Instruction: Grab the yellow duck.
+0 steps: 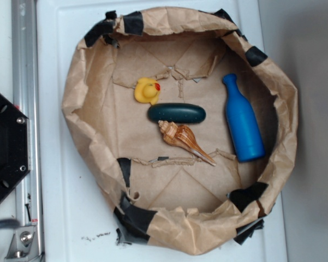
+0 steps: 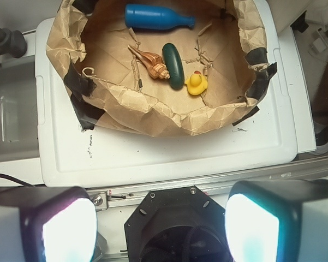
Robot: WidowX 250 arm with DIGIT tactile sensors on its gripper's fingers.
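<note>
Open tool nearest, yellow duck well apart — beyond, untouched

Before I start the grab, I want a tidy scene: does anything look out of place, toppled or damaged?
The blue bottle lies on its side. The paper bin is crumpled, patched with black tape and torn inside. The yellow duck sits upright, close against the dark green oval.

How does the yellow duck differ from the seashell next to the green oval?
The duck is bright yellow, rounded and compact; the seashell is tan-brown, spiralled and tapers to a long point. The duck looks shorter than the seashell. The duck sits on one long side of the green oval, the seashell on the other. Both rest inside the paper basin.
</note>
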